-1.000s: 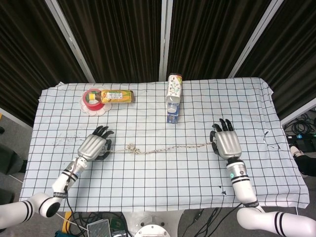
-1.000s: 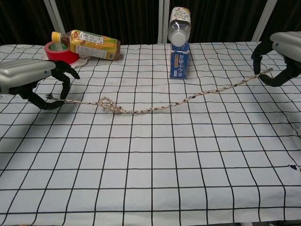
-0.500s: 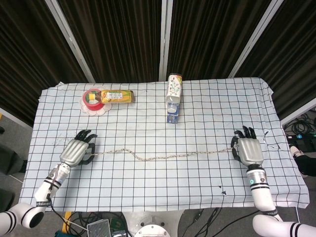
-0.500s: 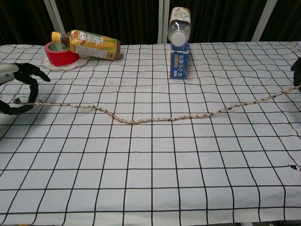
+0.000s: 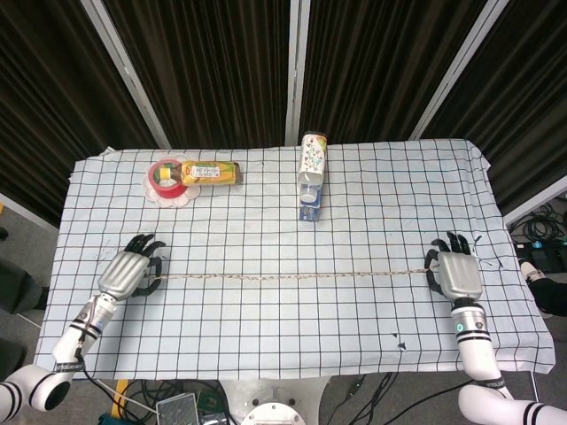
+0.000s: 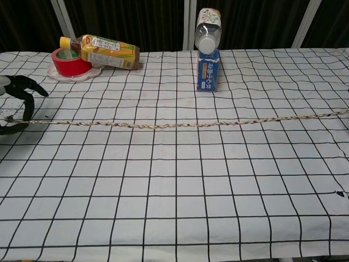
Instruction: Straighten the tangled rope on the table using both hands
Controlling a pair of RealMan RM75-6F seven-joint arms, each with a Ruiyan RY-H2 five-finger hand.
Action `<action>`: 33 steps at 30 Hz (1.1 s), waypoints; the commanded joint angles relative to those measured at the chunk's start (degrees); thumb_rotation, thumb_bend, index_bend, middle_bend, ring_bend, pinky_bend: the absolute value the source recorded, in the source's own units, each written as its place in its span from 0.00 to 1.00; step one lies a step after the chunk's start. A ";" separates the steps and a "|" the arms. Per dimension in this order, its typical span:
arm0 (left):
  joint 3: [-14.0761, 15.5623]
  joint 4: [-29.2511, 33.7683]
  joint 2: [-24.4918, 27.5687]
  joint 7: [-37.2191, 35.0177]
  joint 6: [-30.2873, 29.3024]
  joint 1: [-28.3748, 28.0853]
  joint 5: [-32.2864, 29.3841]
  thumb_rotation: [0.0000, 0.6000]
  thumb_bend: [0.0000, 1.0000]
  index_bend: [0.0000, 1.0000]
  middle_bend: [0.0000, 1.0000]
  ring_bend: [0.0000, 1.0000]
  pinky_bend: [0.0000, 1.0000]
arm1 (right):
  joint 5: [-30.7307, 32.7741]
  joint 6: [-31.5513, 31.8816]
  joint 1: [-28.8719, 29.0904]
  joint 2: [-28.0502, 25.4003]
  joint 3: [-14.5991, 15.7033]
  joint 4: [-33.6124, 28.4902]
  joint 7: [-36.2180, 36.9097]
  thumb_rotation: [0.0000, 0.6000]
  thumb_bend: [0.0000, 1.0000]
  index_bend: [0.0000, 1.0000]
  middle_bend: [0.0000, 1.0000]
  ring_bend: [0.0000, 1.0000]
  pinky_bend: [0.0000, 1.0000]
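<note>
The rope (image 5: 292, 276) (image 6: 180, 124) is a thin beige braided cord lying in a nearly straight line across the checked tablecloth. My left hand (image 5: 128, 272) (image 6: 15, 106) pinches its left end near the table's left edge. My right hand (image 5: 455, 273) holds the right end at the far right; in the chest view that hand is out of frame and the rope runs off the right edge. No knot shows along the rope.
A red tape roll (image 5: 166, 176) on a white doily and a lying yellow bottle (image 5: 211, 172) sit at the back left. A clear bottle (image 5: 311, 158) leans on a small blue carton (image 5: 308, 205) at the back centre. The table's edges are close to both hands.
Both hands moved outward, left hand leftward and right hand rightward. The rope's knot and sag went away; it now lies taut and straight.
</note>
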State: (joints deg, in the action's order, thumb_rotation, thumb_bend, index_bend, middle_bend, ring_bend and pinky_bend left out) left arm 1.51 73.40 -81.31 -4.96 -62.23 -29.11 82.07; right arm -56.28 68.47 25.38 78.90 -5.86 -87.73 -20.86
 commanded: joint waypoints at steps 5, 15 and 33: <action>-0.19 -2.25 -1.67 -0.68 0.87 0.19 0.23 1.00 0.42 0.62 0.15 0.00 0.00 | -0.33 -1.42 -0.11 2.52 -0.42 3.13 0.70 1.00 0.54 0.64 0.21 0.00 0.00; -0.65 -4.46 -2.87 -1.24 1.96 0.55 -0.09 1.00 0.42 0.59 0.14 0.00 0.00 | -0.37 -3.50 -0.33 5.95 -0.77 8.01 1.40 1.00 0.54 0.59 0.19 0.00 0.00; -3.49 1.84 2.31 -2.95 -4.10 4.02 -1.31 1.00 0.24 0.21 0.09 0.00 0.00 | -4.16 0.60 -3.12 -1.02 -2.74 -0.16 3.48 1.00 0.21 0.18 0.08 0.00 0.00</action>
State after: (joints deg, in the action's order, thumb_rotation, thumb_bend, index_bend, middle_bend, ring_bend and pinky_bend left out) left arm -1.01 73.27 -81.04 -6.80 -64.23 -26.30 81.24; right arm -58.83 67.18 23.08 80.39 -7.72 -85.34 -18.60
